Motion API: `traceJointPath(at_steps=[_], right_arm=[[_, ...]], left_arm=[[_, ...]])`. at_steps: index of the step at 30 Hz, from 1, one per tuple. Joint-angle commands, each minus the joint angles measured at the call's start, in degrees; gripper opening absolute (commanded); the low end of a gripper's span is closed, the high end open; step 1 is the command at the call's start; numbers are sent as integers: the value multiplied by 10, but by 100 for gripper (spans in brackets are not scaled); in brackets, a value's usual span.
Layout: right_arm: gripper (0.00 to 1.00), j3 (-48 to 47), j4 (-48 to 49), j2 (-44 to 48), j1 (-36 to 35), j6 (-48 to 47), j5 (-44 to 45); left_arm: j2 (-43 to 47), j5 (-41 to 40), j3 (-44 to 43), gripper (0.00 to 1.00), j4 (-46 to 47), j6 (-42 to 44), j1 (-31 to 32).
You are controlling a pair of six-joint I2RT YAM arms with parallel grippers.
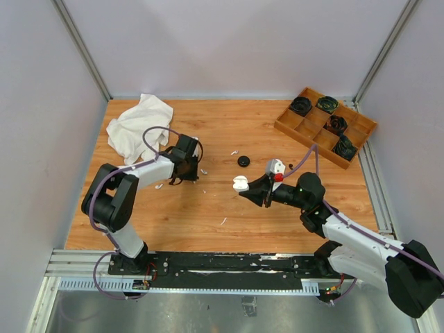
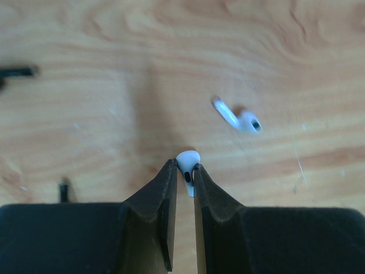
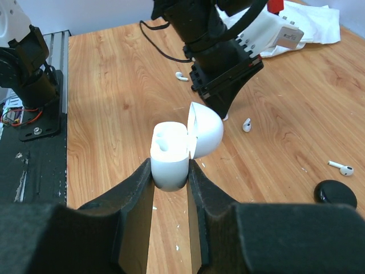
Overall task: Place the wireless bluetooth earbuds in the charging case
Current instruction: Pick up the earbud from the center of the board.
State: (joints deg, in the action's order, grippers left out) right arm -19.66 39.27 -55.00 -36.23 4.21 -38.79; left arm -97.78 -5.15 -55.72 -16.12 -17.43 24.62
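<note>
My left gripper (image 2: 185, 169) is shut on a white earbud (image 2: 187, 162), pinching it at the fingertips just above the wooden table; in the top view this gripper (image 1: 184, 177) is left of centre. A second white earbud (image 2: 238, 117) lies loose on the wood just beyond it. My right gripper (image 3: 170, 169) is shut on a white charging case (image 3: 169, 155) with its lid (image 3: 205, 131) open and its sockets empty, held above the table centre (image 1: 241, 184). More white earbuds lie loose (image 3: 342, 168) (image 3: 246, 124) (image 3: 181, 76).
A black round case (image 1: 243, 161) lies on the table behind the white case. A wooden tray (image 1: 288, 127) with several coiled black cables stands at the back right. A white cloth (image 1: 139, 121) lies at the back left. Small black parts (image 2: 17, 72) lie near the left gripper.
</note>
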Motion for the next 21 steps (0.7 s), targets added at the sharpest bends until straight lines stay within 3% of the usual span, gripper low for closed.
traceJointPath(at_steps=[1,9,21], right_arm=[[5,-18,0,0,-18,-12,-7],[5,-22,-8,-3,-20,-18,-5],[5,-23,-14,-6,-21,-22,-2]], left_arm=[[36,16,49,12,-32,-26,42],[60,19,77,13,-76,-61,107],[40,11,51,20,-119,-74,119]])
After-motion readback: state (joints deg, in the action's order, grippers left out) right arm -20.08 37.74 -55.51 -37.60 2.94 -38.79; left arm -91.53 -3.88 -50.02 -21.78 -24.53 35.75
